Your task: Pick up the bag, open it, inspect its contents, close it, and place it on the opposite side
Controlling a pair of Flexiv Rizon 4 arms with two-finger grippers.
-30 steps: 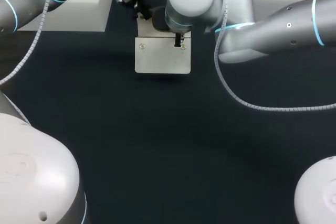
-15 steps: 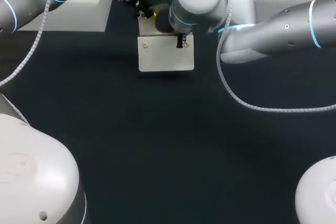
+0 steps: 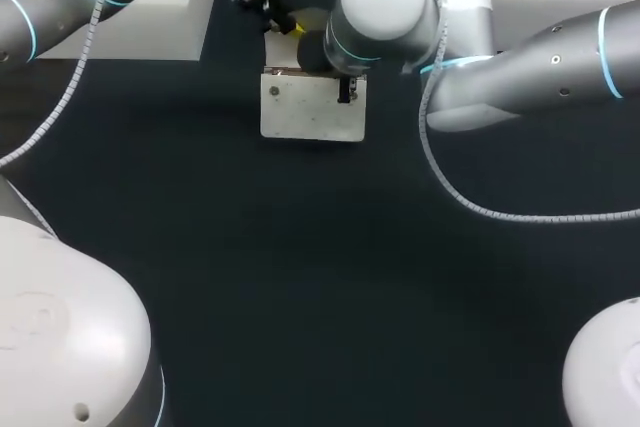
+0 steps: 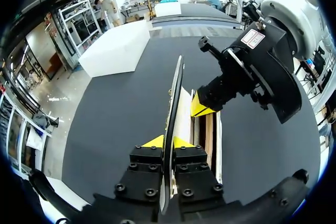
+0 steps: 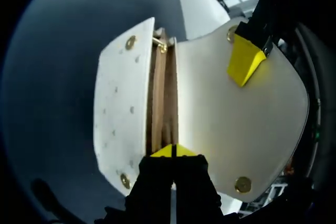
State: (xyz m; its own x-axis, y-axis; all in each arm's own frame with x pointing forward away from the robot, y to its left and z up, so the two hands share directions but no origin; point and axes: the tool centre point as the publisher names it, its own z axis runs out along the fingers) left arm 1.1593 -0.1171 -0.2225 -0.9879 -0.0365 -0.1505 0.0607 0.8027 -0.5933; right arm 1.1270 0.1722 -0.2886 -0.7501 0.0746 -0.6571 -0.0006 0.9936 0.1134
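left gripper (image 4: 168, 142) pinches the bag (image 3: 312, 112) flap, right gripper (image 5: 172, 151) closed on nothing just ahead.

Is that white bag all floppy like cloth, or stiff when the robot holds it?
Probably fairly stiff: the bag shows flat panels and straight edges while pinched by the left gripper. Its flap bows only gently, so likely bendy, not limp.
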